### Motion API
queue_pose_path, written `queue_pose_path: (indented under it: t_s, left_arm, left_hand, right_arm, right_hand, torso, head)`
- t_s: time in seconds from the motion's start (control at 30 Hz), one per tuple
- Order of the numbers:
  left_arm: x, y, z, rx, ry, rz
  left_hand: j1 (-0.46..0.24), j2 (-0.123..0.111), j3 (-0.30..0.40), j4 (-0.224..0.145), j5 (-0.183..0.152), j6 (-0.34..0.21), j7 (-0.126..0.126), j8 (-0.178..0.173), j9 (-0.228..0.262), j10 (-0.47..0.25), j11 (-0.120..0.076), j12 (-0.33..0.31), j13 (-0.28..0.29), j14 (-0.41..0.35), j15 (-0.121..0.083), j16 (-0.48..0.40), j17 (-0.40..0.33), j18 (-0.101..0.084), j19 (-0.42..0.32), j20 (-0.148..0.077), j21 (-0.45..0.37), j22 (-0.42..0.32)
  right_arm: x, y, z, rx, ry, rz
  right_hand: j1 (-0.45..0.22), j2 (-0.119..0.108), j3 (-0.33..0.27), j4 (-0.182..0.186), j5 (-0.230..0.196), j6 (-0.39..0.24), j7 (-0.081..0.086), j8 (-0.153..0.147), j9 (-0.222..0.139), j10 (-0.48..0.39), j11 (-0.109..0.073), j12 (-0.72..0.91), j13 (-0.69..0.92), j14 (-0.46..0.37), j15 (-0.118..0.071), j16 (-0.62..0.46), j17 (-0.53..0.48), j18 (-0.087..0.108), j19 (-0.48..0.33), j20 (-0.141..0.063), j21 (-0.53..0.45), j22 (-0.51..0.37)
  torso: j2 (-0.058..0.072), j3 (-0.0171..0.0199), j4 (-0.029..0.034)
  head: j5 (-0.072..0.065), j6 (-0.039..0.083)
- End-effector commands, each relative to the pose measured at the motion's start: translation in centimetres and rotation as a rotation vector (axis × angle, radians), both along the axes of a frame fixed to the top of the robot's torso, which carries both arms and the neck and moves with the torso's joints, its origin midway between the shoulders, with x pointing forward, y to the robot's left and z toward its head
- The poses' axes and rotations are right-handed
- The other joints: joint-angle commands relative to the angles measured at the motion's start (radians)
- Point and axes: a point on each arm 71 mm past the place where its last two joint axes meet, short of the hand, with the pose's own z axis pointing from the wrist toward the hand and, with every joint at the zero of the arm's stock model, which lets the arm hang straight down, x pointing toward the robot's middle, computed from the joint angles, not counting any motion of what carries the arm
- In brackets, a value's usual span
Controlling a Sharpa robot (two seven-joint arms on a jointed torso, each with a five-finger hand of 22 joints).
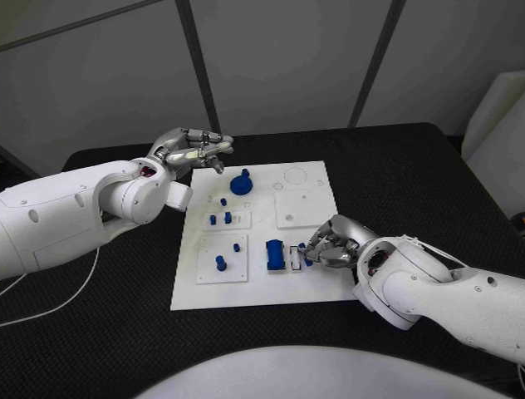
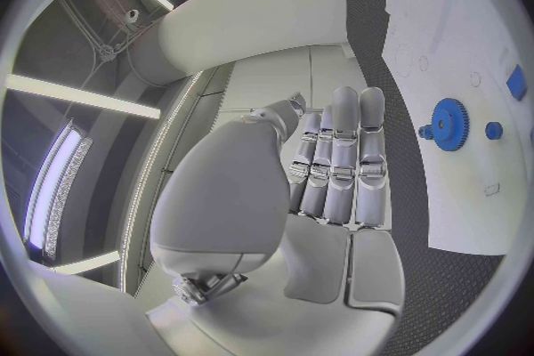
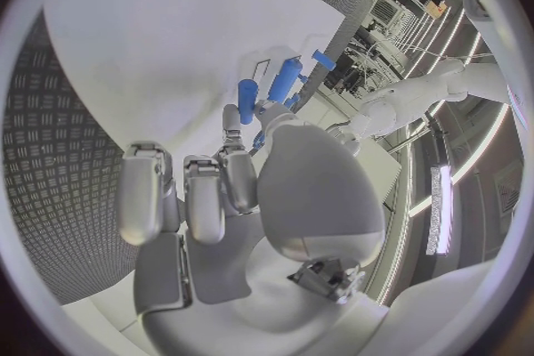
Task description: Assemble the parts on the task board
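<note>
The white task board (image 1: 257,283) lies in the middle of the table. On it stand a blue gear (image 1: 241,183), several small blue pegs (image 1: 221,263) and a blue block (image 1: 275,253). My right hand (image 1: 332,243) hovers over the board's near right part, beside the block, and pinches a small blue part (image 3: 258,139) between thumb and a finger. My left hand (image 1: 191,151) hovers over the board's far left corner with its fingers stretched out side by side and nothing in them. From the left wrist I see the left hand (image 2: 334,169), the gear (image 2: 450,123) and the board (image 2: 445,27).
The board sits on a black textured table (image 1: 419,191). A white cable (image 1: 47,307) trails over the table at the near left. White panels (image 1: 508,125) lean at the far right.
</note>
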Motion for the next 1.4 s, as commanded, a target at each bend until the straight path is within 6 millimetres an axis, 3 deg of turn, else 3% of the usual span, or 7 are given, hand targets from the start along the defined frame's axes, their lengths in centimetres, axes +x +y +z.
queue_pose_path:
  t_s: [0.03, 0.77, 1.03, 1.13, 1.23, 1.4]
  left_arm:
    - [0.0, -0.2, 0.2, -0.008, -0.006, -0.007]
    - [0.0, -0.3, 0.2, -0.008, 0.0, -0.014]
    - [0.0, -0.3, 0.2, -0.008, 0.0, -0.014]
    - [0.0, -0.3, 0.2, -0.008, 0.0, -0.013]
    - [0.0, -0.2, 0.2, -0.008, 0.0, -0.012]
    - [0.0, -0.2, 0.2, -0.007, 0.0, -0.012]
  left_hand:
    - [0.0, 0.01, -0.006, 0.002, -0.003, 0.003, 0.002, 0.007, -0.001, -0.007, 0.0, 0.005, 0.002, -0.007, 0.0, -0.005, -0.001, -0.019, -0.001, 0.001, -0.005, -0.001]
    - [-0.001, 0.011, -0.007, 0.002, -0.003, 0.003, 0.002, 0.007, -0.001, -0.008, 0.001, 0.005, 0.002, -0.007, 0.0, -0.005, -0.001, -0.019, -0.001, 0.001, -0.006, -0.002]
    - [-0.001, 0.011, -0.007, 0.002, -0.003, 0.003, 0.002, 0.007, -0.001, -0.008, 0.001, 0.005, 0.002, -0.007, 0.0, -0.005, -0.001, -0.019, -0.001, 0.001, -0.006, -0.002]
    - [-0.001, 0.011, -0.007, 0.002, -0.003, 0.003, 0.002, 0.007, -0.001, -0.008, 0.001, 0.005, 0.002, -0.007, 0.0, -0.005, -0.001, -0.019, -0.001, 0.001, -0.006, -0.002]
    - [-0.001, 0.011, -0.007, 0.002, -0.003, 0.003, 0.002, 0.007, -0.001, -0.008, 0.001, 0.005, 0.002, -0.007, 0.0, -0.005, -0.001, -0.019, -0.001, 0.001, -0.006, -0.002]
    - [-0.001, 0.011, -0.007, 0.002, -0.003, 0.003, 0.002, 0.007, -0.001, -0.008, 0.001, 0.005, 0.002, -0.007, 0.0, -0.005, -0.001, -0.019, -0.001, 0.001, -0.006, -0.002]
  right_arm:
    - [-0.1, 0.4, -0.3, 0.009, 0.053, 0.02]
    - [0.4, 1.6, -0.7, 0.019, 0.058, 0.024]
    - [0.4, 1.7, -0.7, 0.02, 0.057, 0.026]
    - [0.5, 1.7, -0.7, 0.02, 0.056, 0.025]
    - [0.5, 1.7, -0.7, 0.021, 0.054, 0.027]
    - [0.4, 1.6, -0.6, 0.025, 0.047, 0.029]
  right_hand:
    - [-0.011, 0.001, -0.007, 0.002, 0.007, 0.016, -0.005, 0.01, 0.005, 0.013, -0.004, 0.006, 0.106, 0.095, -0.007, 0.004, 0.222, -0.01, 0.003, -0.003, 0.006, 0.096]
    - [-0.013, 0.001, -0.017, 0.0, 0.011, 0.028, -0.013, 0.025, 0.018, 0.014, -0.01, 0.005, 0.106, 0.095, -0.012, 0.004, 0.222, -0.01, 0.004, -0.007, 0.006, 0.097]
    - [-0.055, -0.01, -0.059, 0.027, -0.003, 0.024, -0.012, 0.035, 0.03, 0.014, -0.01, 0.003, 0.106, 0.095, -0.013, 0.004, 0.222, -0.01, 0.003, -0.009, 0.005, 0.097]
    - [-0.08, -0.014, -0.087, 0.041, -0.036, 0.024, -0.011, 0.039, 0.035, 0.015, -0.009, 0.004, 0.107, 0.095, -0.012, 0.004, 0.222, -0.01, 0.003, -0.009, 0.005, 0.097]
    - [-0.108, -0.014, -0.122, 0.044, -0.104, 0.023, -0.01, 0.042, 0.04, 0.015, -0.008, 0.004, 0.108, 0.095, -0.011, 0.004, 0.222, -0.01, 0.003, -0.008, 0.004, 0.097]
    - [-0.132, -0.009, -0.164, 0.045, -0.154, 0.021, -0.011, 0.047, 0.047, 0.016, -0.008, 0.006, 0.111, 0.095, -0.011, 0.004, 0.222, -0.01, 0.004, -0.008, 0.004, 0.098]
  torso:
    - [0.0, 0.0008, -0.0009]
    - [0.0, 0.0008, -0.0016]
    - [0.0, 0.0009, -0.0017]
    - [-0.001, 0.0013, -0.0022]
    - [0.0, 0.0013, -0.002]
    - [-0.001, 0.0013, -0.0022]
  head:
    - [0.003, -0.001]
    - [0.007, 0.0]
    - [0.007, 0.0]
    - [0.008, 0.0]
    - [0.008, 0.0]
    - [0.009, 0.0]
